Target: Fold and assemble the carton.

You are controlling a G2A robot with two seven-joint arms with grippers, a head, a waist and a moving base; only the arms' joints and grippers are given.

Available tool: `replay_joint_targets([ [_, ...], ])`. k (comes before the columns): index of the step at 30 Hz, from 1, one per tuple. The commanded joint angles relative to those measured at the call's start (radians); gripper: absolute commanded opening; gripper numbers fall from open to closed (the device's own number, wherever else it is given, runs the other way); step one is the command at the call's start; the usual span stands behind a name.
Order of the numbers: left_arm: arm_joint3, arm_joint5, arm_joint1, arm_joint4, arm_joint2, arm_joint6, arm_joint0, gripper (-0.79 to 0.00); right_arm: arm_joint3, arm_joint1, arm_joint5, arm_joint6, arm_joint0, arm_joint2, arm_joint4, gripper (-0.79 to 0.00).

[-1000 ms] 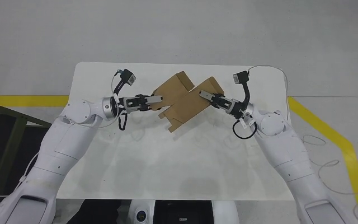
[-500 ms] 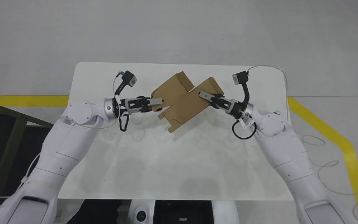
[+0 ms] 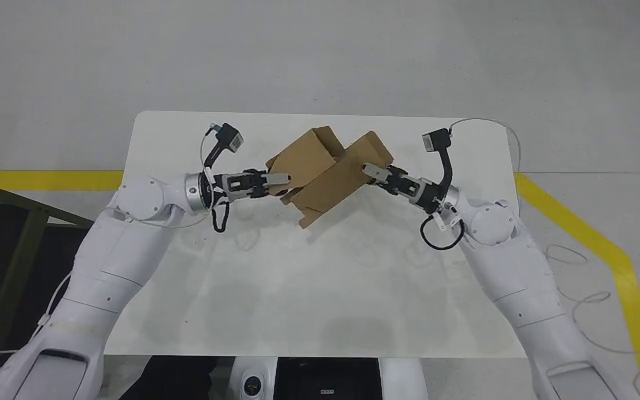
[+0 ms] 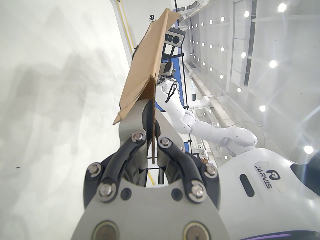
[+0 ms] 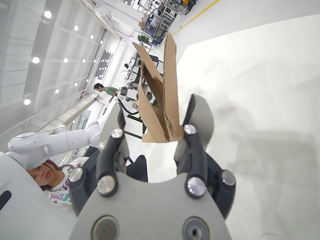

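Your left gripper (image 4: 150, 128) pinched the carton (image 3: 320, 175) edge; right gripper (image 5: 156, 106) gaped wide around its flap, so the carton could have pivoted.

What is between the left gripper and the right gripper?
The carton, in the top view; left gripper shut on it, right gripper open at its edge.

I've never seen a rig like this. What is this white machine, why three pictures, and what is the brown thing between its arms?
It is a white robot with two arms, at a white table. The wide picture looks down from a camera above its arms; the other two come from cameras on its wrists, looking along its claw-like grippers. Between the arms is a brown cardboard carton, partly unfolded. The left gripper is pinched shut on one edge. The right gripper is open, with the carton's other end between its fingers.
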Motion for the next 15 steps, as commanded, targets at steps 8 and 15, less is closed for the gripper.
replay_joint_targets([
  [8,-0.009,-0.028,0.003,0.014,-0.008,-0.169,-0.036,-0.785,-0.131,0.031,-0.050,0.147,-0.055,0.091,0.102,0.000],
  [15,-0.021,-0.041,0.003,0.058,0.005,-0.208,-0.034,-0.785,-0.122,0.023,-0.074,0.308,-0.022,0.027,0.264,-0.049],
])
